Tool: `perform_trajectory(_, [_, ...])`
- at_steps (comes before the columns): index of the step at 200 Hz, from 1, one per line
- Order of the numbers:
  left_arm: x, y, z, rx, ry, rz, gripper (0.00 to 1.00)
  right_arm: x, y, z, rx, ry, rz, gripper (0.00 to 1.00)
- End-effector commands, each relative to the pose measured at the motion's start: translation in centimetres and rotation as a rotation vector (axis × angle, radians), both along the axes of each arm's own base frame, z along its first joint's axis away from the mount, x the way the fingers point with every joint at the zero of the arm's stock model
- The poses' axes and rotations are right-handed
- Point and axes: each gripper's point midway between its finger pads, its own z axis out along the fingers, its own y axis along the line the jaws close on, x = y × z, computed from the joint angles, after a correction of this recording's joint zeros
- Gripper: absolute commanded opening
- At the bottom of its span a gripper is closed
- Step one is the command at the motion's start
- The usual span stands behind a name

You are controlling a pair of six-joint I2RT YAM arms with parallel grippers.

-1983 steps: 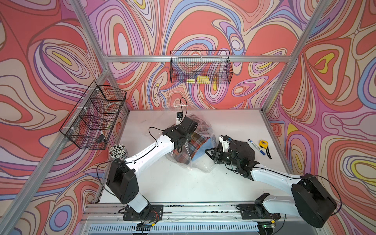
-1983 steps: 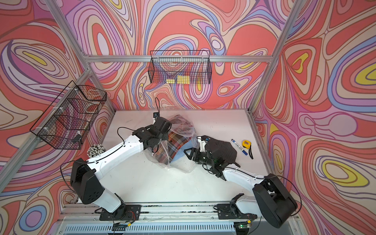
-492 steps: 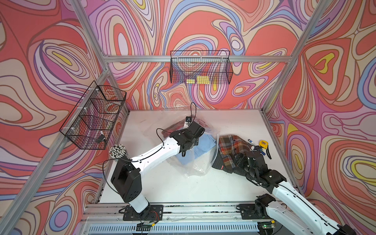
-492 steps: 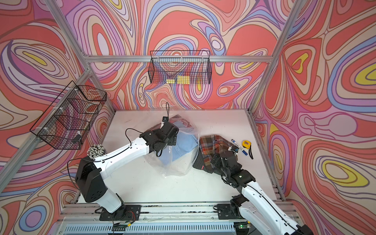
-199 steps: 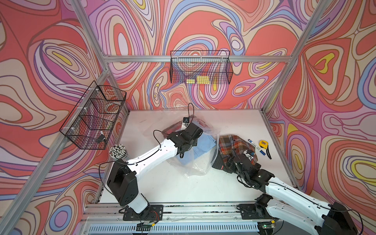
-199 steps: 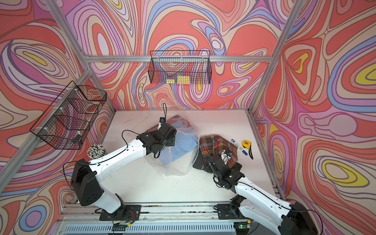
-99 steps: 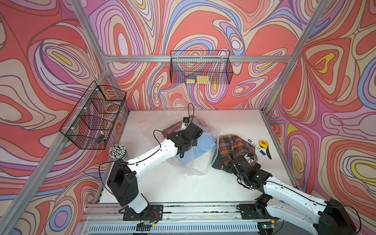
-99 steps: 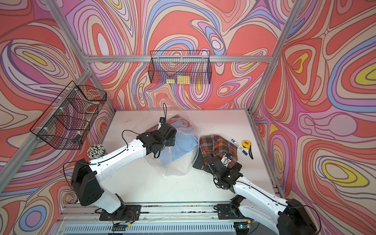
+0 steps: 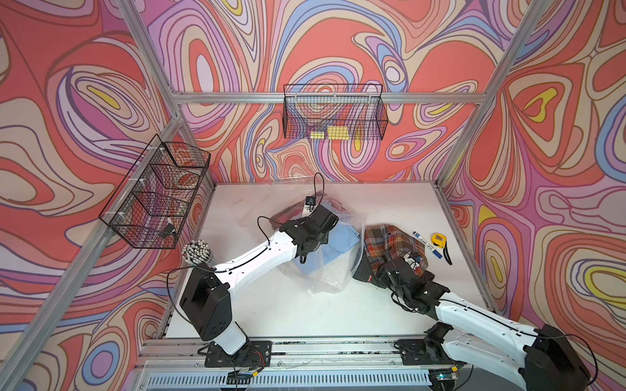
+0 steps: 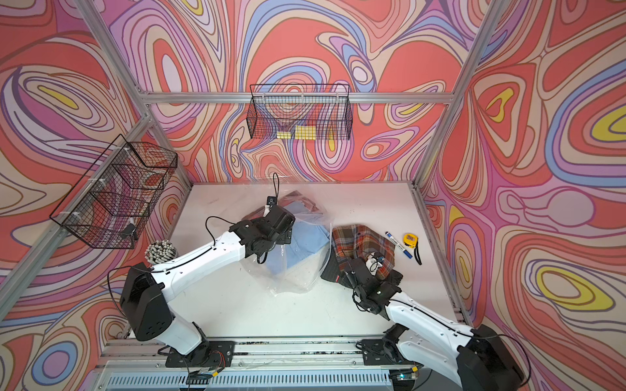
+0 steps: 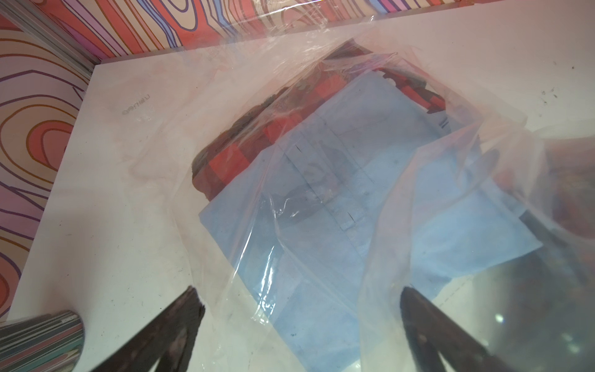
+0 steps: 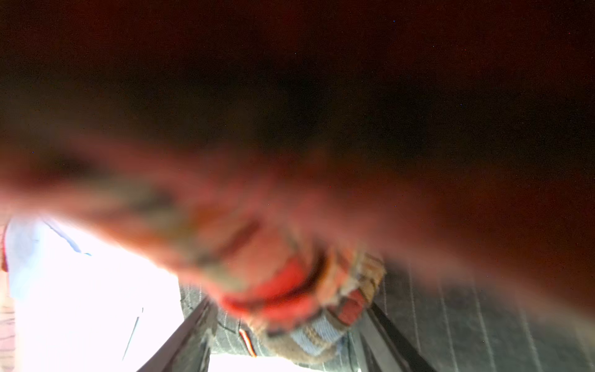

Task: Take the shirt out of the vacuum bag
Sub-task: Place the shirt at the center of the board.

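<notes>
Centre-left in a top view, the left gripper [image 9: 320, 223] hangs over the vacuum bag [image 9: 327, 274], jaws wide apart, seemingly ready to pin the plastic; blue cloth [image 9: 340, 240] lies inside. Right of centre the plaid shirt [image 9: 389, 238] lies outside the bag. The right gripper [image 12: 288, 309] straddles a fold, probably to drag it clear; whether it pinches, I can't tell

Your plaid shirt [image 9: 389, 242], crumpled, out and just right of the bag, your clear crinkly vacuum bag [image 9: 333, 274] mid-scene, lying slack, blue garment [image 9: 342, 240] inside
</notes>
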Motion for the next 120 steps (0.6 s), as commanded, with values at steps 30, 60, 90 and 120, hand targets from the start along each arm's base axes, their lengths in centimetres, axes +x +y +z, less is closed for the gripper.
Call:
perform_trajectory(30, [0.1, 0.8, -0.8, 0.025, 0.012, 0.025, 0.99, 0.9, 1.3, -0.5, 0.043, -0.025, 0.023, 0.55])
perform_trajectory(60, [0.1, 0.9, -0.9, 0.027, 0.014, 0.026, 0.99, 1.6, 1.3, 0.6, 0.028, -0.065, 0.022, 0.35])
perform_trajectory(90, [0.1, 1.0, -1.2, 0.03, 0.019, 0.027, 0.99, 1.7, 1.4, 1.0, 0.029, -0.072, 0.025, 0.23])
perform_trajectory(120, [0.1, 0.9, -1.3, 0.027, 0.021, 0.026, 0.99, 1.6, 1.4, 0.7, 0.043, -0.074, 0.019, 0.0])
